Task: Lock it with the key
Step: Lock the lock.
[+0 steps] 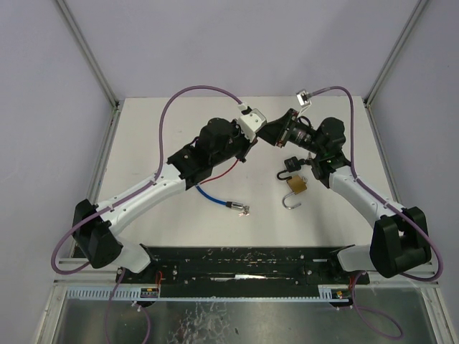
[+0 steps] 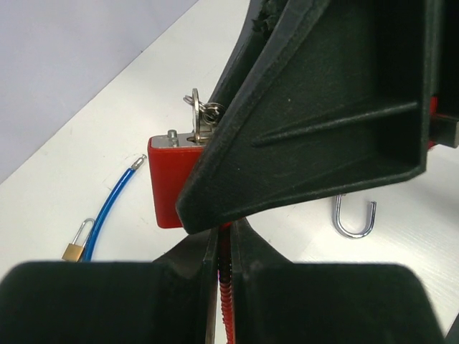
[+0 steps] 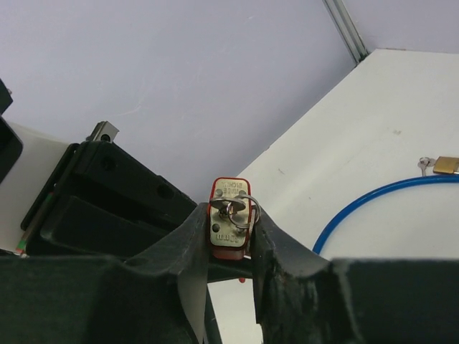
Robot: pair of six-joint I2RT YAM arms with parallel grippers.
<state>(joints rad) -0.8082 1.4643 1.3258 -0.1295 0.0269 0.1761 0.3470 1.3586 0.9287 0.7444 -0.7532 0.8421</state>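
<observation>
A red padlock (image 2: 168,188) hangs in the air between my two grippers, over the middle of the table. The key (image 3: 233,206) sits in its metal end face with a ring hanging from it. My left gripper (image 2: 228,233) is shut on the ribbed red cable (image 2: 226,287) that comes out of the lock. My right gripper (image 3: 231,222) is closed against both sides of the padlock's keyed end, with the key and ring between its fingers. In the left wrist view a right finger (image 2: 323,107) hides much of the lock. In the top view, the left gripper (image 1: 252,140) and the right gripper (image 1: 276,134) meet.
A brass padlock (image 1: 295,186) with an open shackle lies under the right arm, with a black padlock (image 1: 290,165) just behind it. A blue cable (image 1: 209,195) with a small lock (image 1: 242,209) at its end lies by the left arm. White walls enclose the table (image 1: 158,129).
</observation>
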